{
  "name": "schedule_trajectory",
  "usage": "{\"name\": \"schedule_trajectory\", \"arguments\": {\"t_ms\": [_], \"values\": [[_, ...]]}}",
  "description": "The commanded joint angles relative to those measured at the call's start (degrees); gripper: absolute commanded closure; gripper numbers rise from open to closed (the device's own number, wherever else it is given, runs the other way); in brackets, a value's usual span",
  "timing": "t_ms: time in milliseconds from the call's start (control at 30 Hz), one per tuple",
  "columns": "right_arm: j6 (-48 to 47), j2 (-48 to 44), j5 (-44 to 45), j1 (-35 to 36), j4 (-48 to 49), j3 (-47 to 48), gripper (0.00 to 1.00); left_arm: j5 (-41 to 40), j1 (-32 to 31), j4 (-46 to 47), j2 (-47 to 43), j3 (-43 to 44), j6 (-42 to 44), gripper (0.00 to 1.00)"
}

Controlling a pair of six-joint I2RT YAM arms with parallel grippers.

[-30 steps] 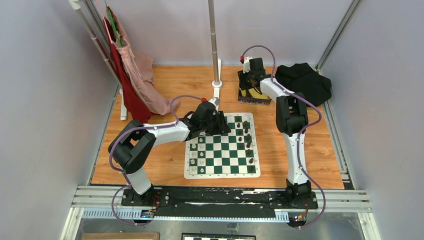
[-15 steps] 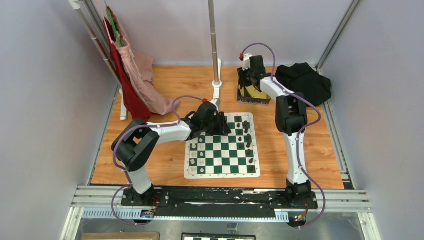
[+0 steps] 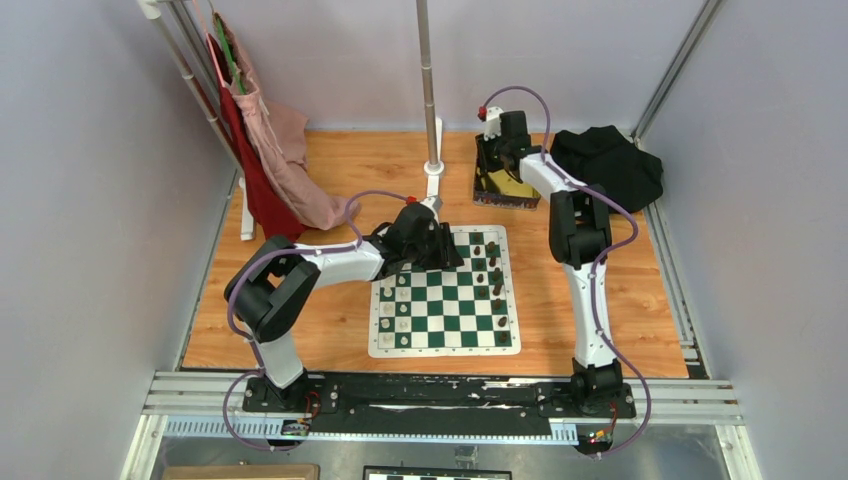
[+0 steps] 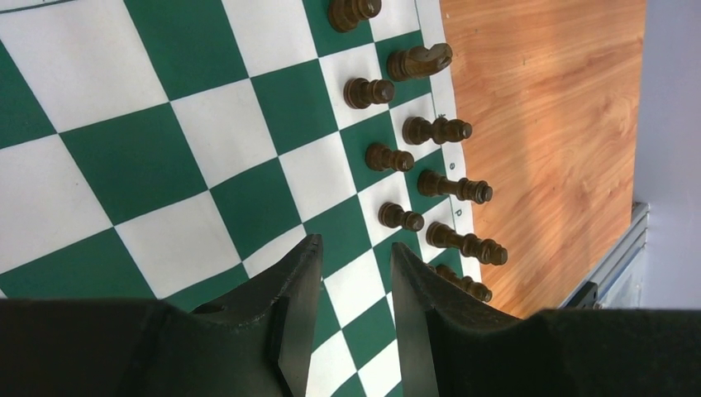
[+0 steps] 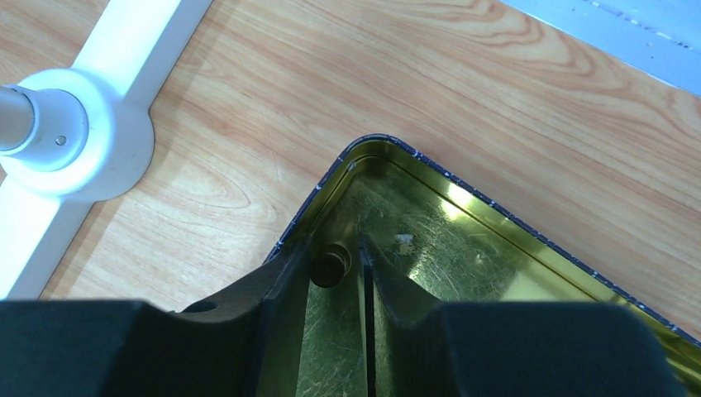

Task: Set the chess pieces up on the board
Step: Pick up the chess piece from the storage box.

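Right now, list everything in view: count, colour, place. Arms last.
chessboard: one, green and white, table centre
dark brown chess pieces: at least nine, along the board's right side
loose dark brown piece: one, inside the tin
cream chess pieces: several, count unclear, board's left side
tin: one, gold, far side, right of the pole
pole: one, white with cross base, far centre
garments: red and pink, hanging far left
cloth: one, black, far right corner
table: one, wood grain
left gripper: black, open, empty, over the board
right gripper: black, in the tin, jaws either side of the loose piece, grip unclear
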Motion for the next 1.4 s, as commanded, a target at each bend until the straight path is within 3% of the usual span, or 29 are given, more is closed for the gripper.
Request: {"name": "schedule_trajectory", "arguments": {"t_ms": [0, 567, 1367], "values": [[0.5, 1.6, -1.4, -1.0, -1.0, 1.8, 0.69, 0.7, -0.3, 1.3, 1.0, 1.8, 0.5, 0.59], [1.5, -1.3, 0.6, -1.7, 1.7, -1.2, 0.92, 0.8, -0.4, 1.9, 0.7, 0.6, 0.1, 0.59], [12.3, -6.8, -2.5, -4.5, 10.4, -9.0, 0.99, -0.2, -0.4, 2.0, -2.2, -0.9, -0.2, 0.59]]}}
